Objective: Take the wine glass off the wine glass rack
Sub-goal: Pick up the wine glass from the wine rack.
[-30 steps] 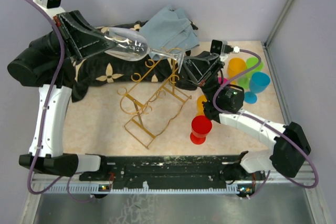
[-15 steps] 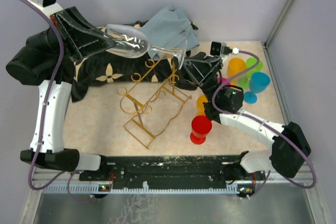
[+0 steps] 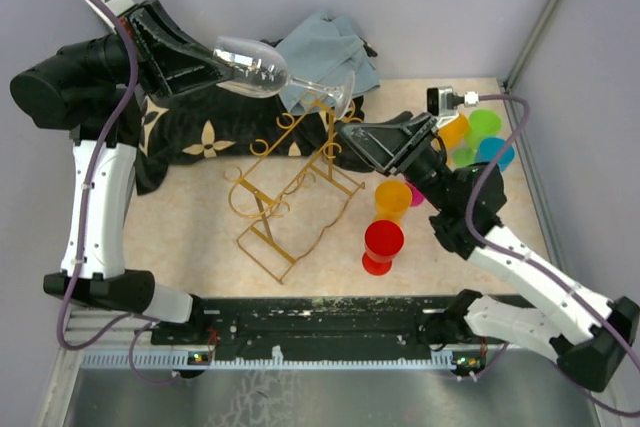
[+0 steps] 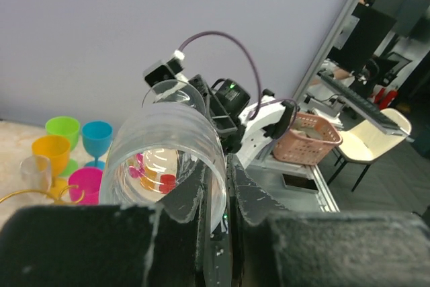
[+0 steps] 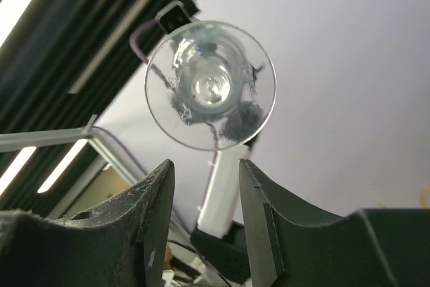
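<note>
The clear wine glass point(image 3: 257, 67) lies sideways in the air above the back of the gold wire wine glass rack point(image 3: 290, 187), apart from it. My left gripper point(image 3: 212, 73) is shut on the rim of its bowl; in the left wrist view the pads pinch the bowl wall of the wine glass point(image 4: 168, 149) inside my left gripper point(image 4: 225, 169). The stem points right and ends in the round foot point(image 3: 337, 95). My right gripper point(image 3: 350, 135) stands open just below and right of the foot. In the right wrist view the foot point(image 5: 210, 92) hangs beyond the tips of my right gripper point(image 5: 205, 176), apart from them.
Plastic goblets stand right of the rack: red point(image 3: 382, 244), orange point(image 3: 393, 197), yellow point(image 3: 452, 129), green point(image 3: 485, 124), blue point(image 3: 495, 152). A dark flowered cloth point(image 3: 200, 132) and a grey-blue cloth point(image 3: 325, 52) lie at the back. Walls close in at the back and right.
My right gripper has opened, let go of the glass's foot and moved down a little. The left arm still holds the glass above the rack.
</note>
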